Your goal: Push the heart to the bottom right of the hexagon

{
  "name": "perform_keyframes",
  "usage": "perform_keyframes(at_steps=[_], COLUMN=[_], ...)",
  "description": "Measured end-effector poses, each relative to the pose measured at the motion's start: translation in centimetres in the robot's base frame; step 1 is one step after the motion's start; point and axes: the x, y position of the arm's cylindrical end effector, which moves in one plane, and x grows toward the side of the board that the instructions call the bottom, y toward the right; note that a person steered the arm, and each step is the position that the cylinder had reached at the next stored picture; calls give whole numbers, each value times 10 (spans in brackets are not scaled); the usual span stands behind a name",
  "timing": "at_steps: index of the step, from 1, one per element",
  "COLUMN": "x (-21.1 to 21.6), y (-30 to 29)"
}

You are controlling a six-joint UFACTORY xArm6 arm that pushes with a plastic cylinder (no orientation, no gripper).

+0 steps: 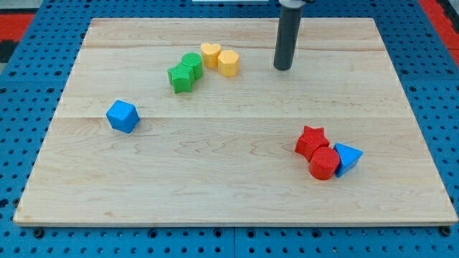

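Tip: the tip [283, 68] stands on the board [215, 193] near its top edge, a little right of centre; the rod rises straight out of the view's top.

Claw state: there is none to open or close (the arm ends in a plain rod), and the tip touches no block.

Heart: the yellow heart [209, 54] lies near the board's top edge, left of centre.

Hexagon: the yellow hexagon [228, 63] sits touching the heart, on the heart's right and slightly toward the bottom edge.

Key relation: the heart lies to the tip's left, with the hexagon between the two. So the tip is on the hexagon's far side from the heart.

Judgement on the move: the heart is now at the hexagon's upper left and must end at its lower right. A push straight from where the tip is would likely strike the hexagon first; the tip probably needs to go round to the heart's top or left side.

Neighbours: two green blocks [185, 72] crowd just left and below the heart (their shapes are hard to make out), which narrows the way in.

Others: a blue cube [122, 116] sits toward the left edge; a red star [312, 140], a red cylinder [324, 163] and a blue triangle [348, 157] cluster toward the bottom right corner, well apart from the task.
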Motion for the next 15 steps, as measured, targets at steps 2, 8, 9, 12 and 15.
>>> perform_keyframes(at_steps=[2, 8, 9, 12, 15], x=[-49, 138, 106, 29, 64], y=[-125, -46, -55, -116, -192])
